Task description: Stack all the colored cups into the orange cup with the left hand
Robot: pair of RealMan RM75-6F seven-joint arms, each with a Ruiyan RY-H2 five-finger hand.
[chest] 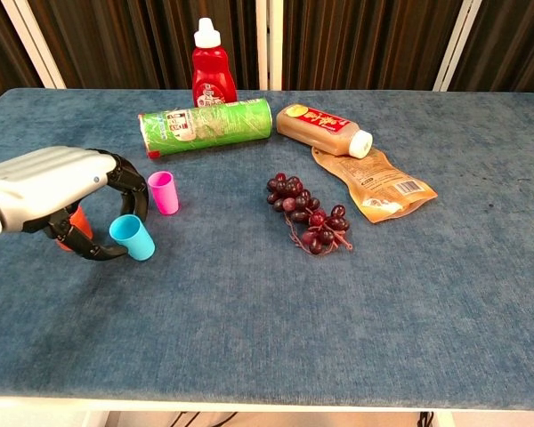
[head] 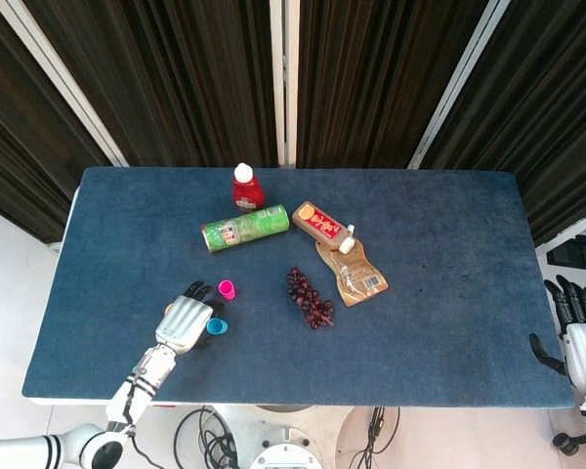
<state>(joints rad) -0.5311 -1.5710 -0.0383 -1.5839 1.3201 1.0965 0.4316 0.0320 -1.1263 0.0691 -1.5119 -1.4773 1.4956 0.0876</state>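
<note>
Step in hand, as judged: pick-up of the small sky-blue plastic cup (chest: 132, 237), first of two loose cups to go into the orange one.

Left hand (chest: 49, 191): silver-backed, black-fingered, low over the near-left part of the dark blue felt-covered table (chest: 356, 294). Fingers (chest: 129, 182) curled over and around the blue cup's rim, thumb hooked beneath toward its base. The cup stood tilted, mouth toward the hand, which suggested contact; whether the grip was fully closed on it could not be told.

Small orange plastic cup (chest: 78, 225): upright on the table, largely hidden under the palm, just left of the blue cup. Its contents could not be read in this moment.

Small magenta plastic cup (chest: 165, 192): upright, free, just beyond the fingertips, apart from the hand.

Right hand (head: 578, 337): at the table's far right edge, fingers spread, holding nothing, idle.

Next move, as judged: the hold on the blue cup needed firming, then a short lift and shift left to bring it mouth-up over the orange cup and seat it. The magenta cup remained to follow.

Other items present: red squeeze bottle with white cap (chest: 213, 71), green cylindrical crisp can lying on its side (chest: 206, 125), bunch of dark purple grapes (chest: 306, 214).
</note>
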